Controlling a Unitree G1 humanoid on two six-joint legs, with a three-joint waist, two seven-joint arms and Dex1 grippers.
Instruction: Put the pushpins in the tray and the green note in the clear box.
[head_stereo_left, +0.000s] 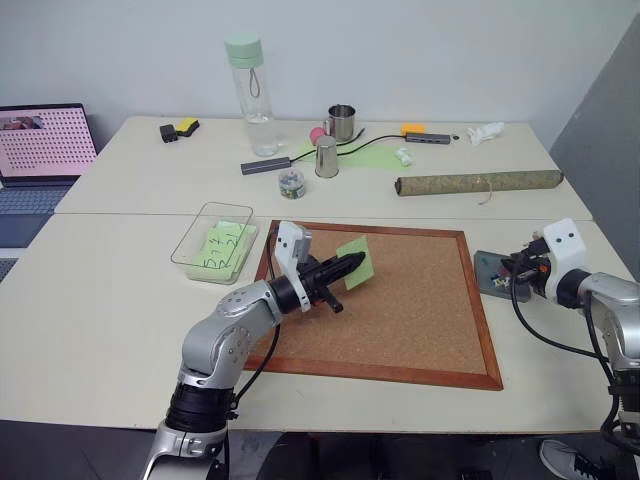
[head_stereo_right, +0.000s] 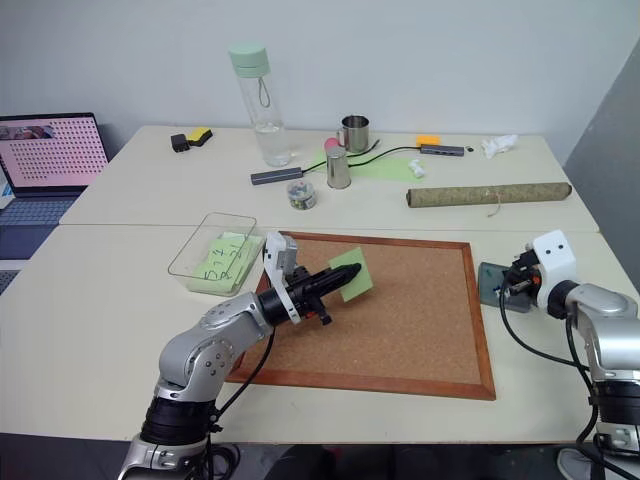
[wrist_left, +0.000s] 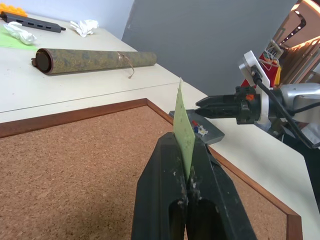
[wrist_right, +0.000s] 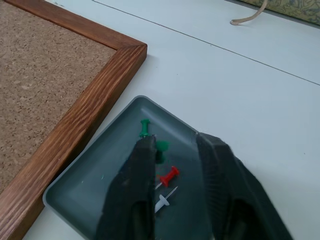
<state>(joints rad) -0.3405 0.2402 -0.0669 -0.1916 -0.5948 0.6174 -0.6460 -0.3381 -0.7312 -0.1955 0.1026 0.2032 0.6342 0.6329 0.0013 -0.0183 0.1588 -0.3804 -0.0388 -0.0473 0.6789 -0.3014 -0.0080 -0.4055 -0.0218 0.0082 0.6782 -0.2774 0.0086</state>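
The left gripper (head_stereo_left: 350, 267) is pinched tight on the green note (head_stereo_left: 356, 262), and the clear box (head_stereo_left: 190, 247) sits close by at its nine o'clock, while the right gripper (wrist_right: 175, 150) stands apart over the tray (wrist_right: 90, 185).

- The tray (head_stereo_left: 492, 277) is half hidden behind the right gripper (head_stereo_left: 518, 272) from the head view, its pins too small to make out.
- Laptop (head_stereo_left: 40, 150) is cut by the frame edge.
- Scrawl on the notes in the box (head_stereo_left: 213, 242) is unreadable.
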